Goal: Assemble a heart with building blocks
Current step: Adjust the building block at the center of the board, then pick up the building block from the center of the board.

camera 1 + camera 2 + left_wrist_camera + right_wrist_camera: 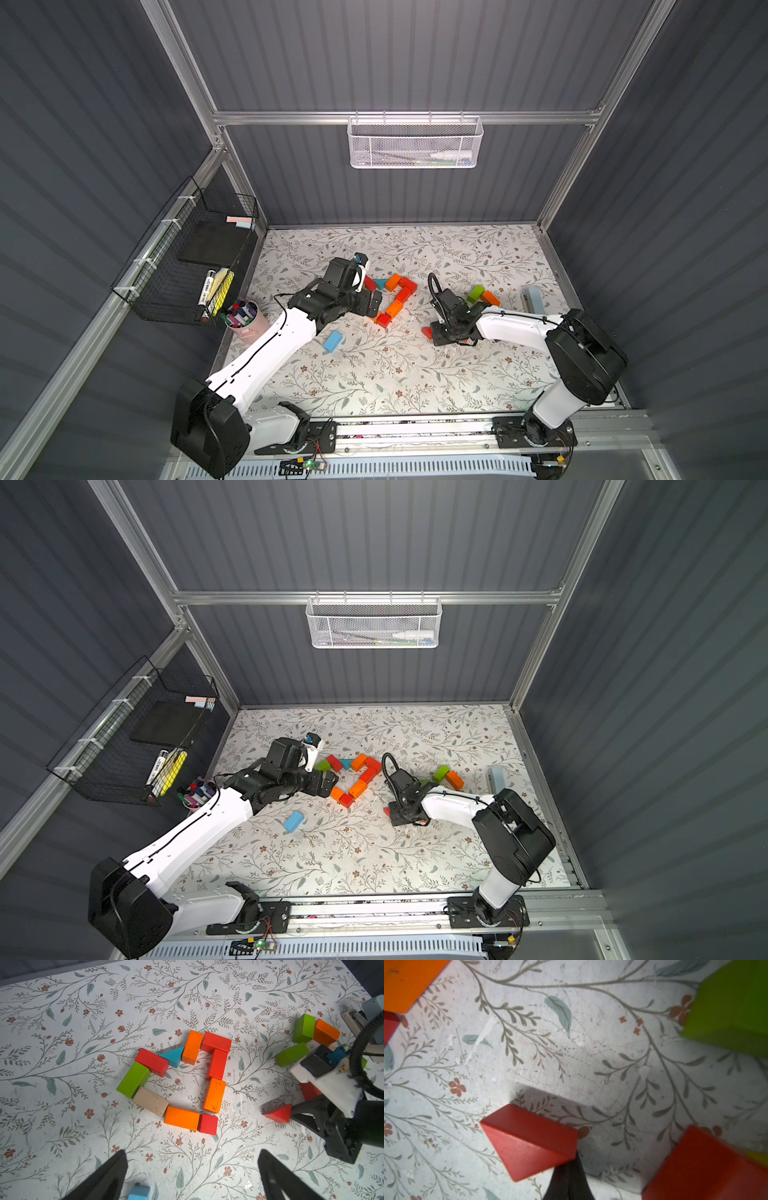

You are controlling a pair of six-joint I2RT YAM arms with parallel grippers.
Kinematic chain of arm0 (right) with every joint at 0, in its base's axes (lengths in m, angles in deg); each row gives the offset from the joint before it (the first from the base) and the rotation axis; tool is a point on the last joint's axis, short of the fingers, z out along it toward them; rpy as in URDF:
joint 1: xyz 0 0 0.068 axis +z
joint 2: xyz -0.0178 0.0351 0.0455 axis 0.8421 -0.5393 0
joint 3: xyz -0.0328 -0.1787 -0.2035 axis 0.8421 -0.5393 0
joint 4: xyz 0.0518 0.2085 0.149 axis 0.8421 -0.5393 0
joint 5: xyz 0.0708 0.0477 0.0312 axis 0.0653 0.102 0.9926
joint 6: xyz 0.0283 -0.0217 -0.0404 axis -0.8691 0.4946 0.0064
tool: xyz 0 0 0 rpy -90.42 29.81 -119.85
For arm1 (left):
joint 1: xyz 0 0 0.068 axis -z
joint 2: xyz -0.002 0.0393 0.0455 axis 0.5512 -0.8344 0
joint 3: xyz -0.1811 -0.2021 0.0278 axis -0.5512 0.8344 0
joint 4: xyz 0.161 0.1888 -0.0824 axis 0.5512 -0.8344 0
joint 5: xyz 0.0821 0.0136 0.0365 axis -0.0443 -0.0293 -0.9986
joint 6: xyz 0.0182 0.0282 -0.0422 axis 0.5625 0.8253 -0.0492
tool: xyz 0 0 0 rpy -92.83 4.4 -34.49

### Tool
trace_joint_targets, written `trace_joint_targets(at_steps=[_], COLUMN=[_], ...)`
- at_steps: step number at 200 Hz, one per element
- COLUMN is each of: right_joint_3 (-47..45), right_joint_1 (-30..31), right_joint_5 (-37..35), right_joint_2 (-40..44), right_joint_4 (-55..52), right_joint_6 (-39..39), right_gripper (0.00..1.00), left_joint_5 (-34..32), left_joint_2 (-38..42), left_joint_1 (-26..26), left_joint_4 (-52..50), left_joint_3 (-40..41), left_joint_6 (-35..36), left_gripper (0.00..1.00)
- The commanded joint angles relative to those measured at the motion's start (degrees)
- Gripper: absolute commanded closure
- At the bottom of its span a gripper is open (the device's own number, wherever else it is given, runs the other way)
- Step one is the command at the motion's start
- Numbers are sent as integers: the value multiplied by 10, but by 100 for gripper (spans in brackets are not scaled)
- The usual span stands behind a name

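Observation:
Several building blocks form a closed outline (214,1095) in the middle of the table: green, tan, orange and red bricks, a red cube and a teal wedge (173,1056). My left gripper (192,1153) hangs open just in front of this outline (401,295), holding nothing. A red wedge (529,1140) lies on the table to the right of it. My right gripper (574,1167) is shut, its tip touching an edge of the wedge (427,332), not clamped on it. Loose green (304,1027), orange (326,1031) and red (706,1167) blocks lie beside the right wrist.
A light blue block (332,341) lies alone in front of the left arm. A pink cup of marker pens (245,318) and a black wire basket (187,257) stand at the left edge. A pale blue-grey object (534,299) sits at the far right. A white mesh basket (413,141) hangs on the back wall.

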Motion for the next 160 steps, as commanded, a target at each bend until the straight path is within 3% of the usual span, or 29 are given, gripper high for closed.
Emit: trace_joint_targets(at_steps=[1,22,72,134,160], right_joint_3=[-3,3,75,158,165], right_joint_1=[-18,-67,-115,-127,-127], right_joint_5=[-10,34,10,-111,-135], right_joint_2=[32,54,33,-69,-79], right_joint_4=[-20,-46,-114,-173,-172], right_joint_6=[41,84,185,242,242], right_gripper=[81,69,44,38,31], left_joint_5=[-10,-11,-8,-6,-5], left_joint_2=[9,8,6,13,12], left_joint_1=[-4,-3,-4,-4,-4], left_joint_4=[-12,-13,-12,-14,-15], left_joint_3=[4,4,4,9,7], left_joint_6=[-10,-9,-8,-9,-9], left_gripper=[1,1,1,1,1])
